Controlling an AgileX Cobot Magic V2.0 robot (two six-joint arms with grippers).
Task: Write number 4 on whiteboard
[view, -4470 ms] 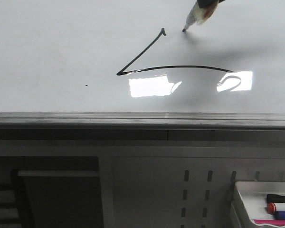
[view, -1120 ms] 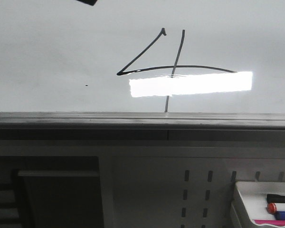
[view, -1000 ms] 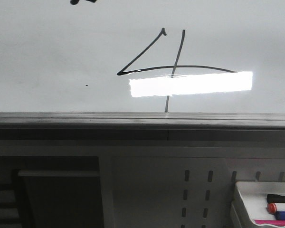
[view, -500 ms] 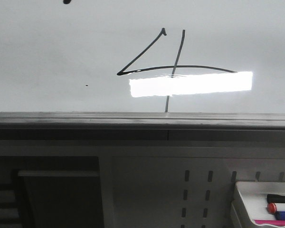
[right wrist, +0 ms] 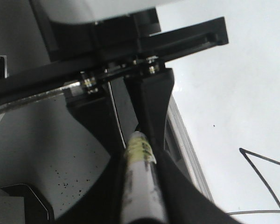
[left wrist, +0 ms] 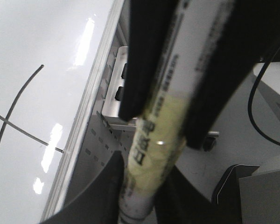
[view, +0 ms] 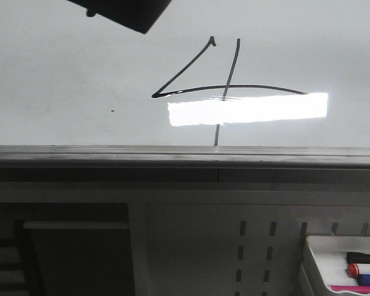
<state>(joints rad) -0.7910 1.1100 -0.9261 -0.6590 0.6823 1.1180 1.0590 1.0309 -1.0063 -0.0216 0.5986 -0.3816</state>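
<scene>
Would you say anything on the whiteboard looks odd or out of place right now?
Mostly no. The number 4 is lopsided: its crossbar runs long to the right and its slanted vertical reaches the whiteboard frame. A tiny stray black dot sits left of it.

Front view: even, soft light on the whiteboard (view: 61, 74), with a blown-out rectangular glare patch at 3 o'clock of centre crossing the number 4 (view: 225, 86). A dark blurred shape sits at 11 o'clock. Both wrist views are blurred up close.
</scene>
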